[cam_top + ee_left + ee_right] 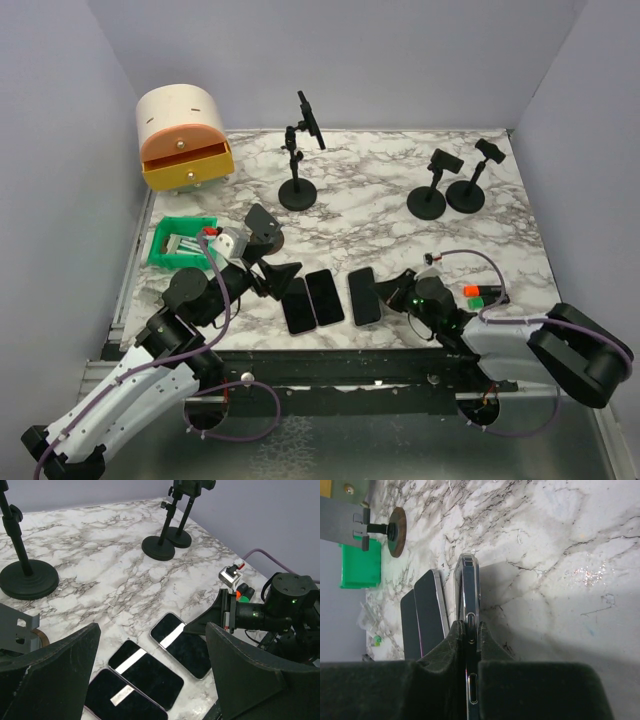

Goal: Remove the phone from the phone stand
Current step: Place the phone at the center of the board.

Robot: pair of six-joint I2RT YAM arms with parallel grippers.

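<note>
A marble table seen from above. At the far left stand a round-topped wooden box with a yellow drawer pulled out, and in front of it a green bin. The left gripper hovers well above the table just right of the bin, its jaws spread wide and holding nothing. Beside it two dark phones lie flat, side by side. Behind them a tall stand holds a dark slab in its clamp. Just right of the pair lies a third phone, its right edge lifted off the marble, well apart from every stand. The right gripper reaches in from the right, its jaws closed tight on this phone's right long edge. Farther back on the right stand two short stands, close together.
</note>
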